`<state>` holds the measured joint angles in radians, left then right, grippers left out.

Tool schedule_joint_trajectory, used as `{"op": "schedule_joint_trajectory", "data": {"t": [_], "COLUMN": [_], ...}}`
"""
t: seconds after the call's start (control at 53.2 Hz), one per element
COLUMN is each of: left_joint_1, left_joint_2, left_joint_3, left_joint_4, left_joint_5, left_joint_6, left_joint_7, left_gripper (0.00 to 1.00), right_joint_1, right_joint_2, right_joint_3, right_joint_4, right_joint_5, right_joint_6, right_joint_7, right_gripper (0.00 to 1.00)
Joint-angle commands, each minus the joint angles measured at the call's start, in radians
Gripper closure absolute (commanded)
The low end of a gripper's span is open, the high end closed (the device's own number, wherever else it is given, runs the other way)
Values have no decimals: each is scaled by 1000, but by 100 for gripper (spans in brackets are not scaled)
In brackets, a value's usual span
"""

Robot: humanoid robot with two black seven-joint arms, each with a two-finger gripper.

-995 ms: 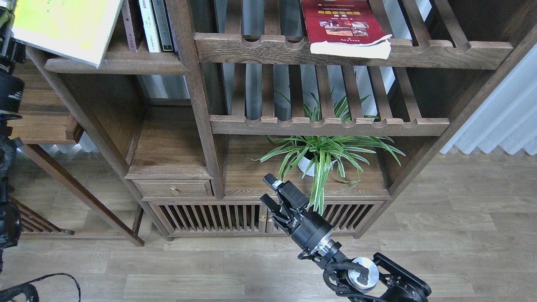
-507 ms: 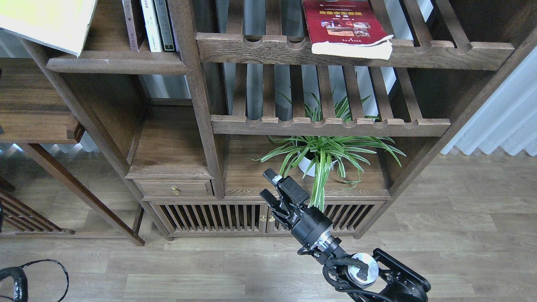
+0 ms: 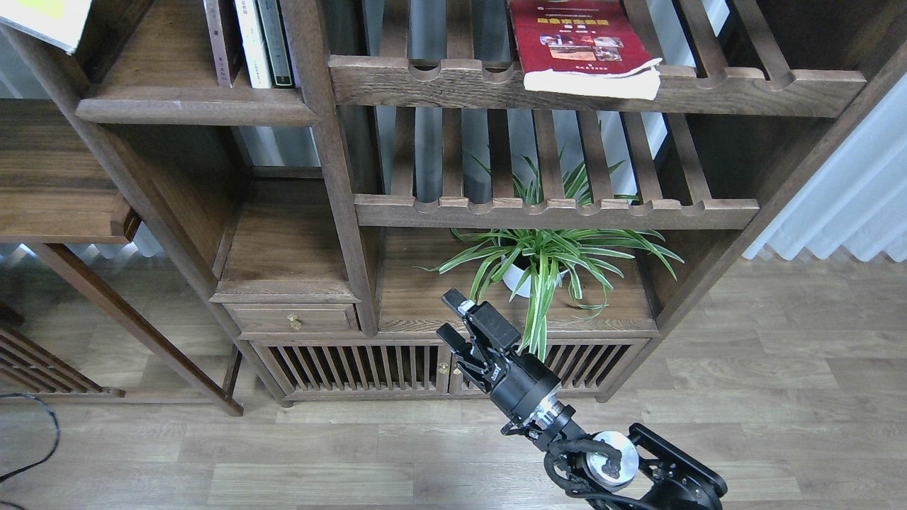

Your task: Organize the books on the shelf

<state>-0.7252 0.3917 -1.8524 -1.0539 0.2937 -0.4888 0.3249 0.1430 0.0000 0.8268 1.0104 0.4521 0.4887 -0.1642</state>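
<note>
The shelf (image 3: 198,110) is a solid dark-brown board at the upper left. A dark maroon book (image 3: 220,42) stands upright on it. Only a corner of the yellow-green book (image 3: 39,21) shows at the top left edge, above and left of the shelf; what holds it is out of view. The red book (image 3: 577,42) lies flat on the upper slatted rack, its pages overhanging the front rail. My right gripper (image 3: 451,317) is open and empty, low in front of the cabinet. My left gripper is out of view.
A thin white book (image 3: 251,42) and a dark-green-spined book (image 3: 275,42) stand beside the maroon one. A spider plant (image 3: 545,262) in a white pot sits under the lower slatted rack (image 3: 553,212). A small drawer (image 3: 294,319) is below left. A curtain (image 3: 850,205) hangs at right.
The yellow-green book has moved up and left, almost out of the frame. My left arm has left the view. The right gripper has barely moved.
</note>
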Motion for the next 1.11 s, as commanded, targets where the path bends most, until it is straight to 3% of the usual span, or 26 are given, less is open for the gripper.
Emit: {"op": "schedule_joint_trajectory", "data": {"t": [0.0,0.394,0.977,1.089], "left_joint_1": [-10,-20,-102,-111], "left_joint_2": [-2,-34,-114,-120], "left_joint_3": [12,51,56,68], "left_joint_4": [0,-15,-12,-12], "left_joint_5": [28,85,416,490], "left_joint_6": [0,0,0,0], "left_joint_7": [0,0,-4,-30], "left_gripper": [98,100,100,100], "right_joint_1": [-2,-25,-20,-20], "right_joint_2": [0,0,0,0], "right_joint_3": [2,9,-3,-3], "right_joint_4": [0,-1,-1,-3], "right_joint_5": [0,0,-1,-1], "right_joint_6": [0,0,0,0], "right_joint_7": [0,0,0,0], "right_gripper": [3,2,2,2]}}
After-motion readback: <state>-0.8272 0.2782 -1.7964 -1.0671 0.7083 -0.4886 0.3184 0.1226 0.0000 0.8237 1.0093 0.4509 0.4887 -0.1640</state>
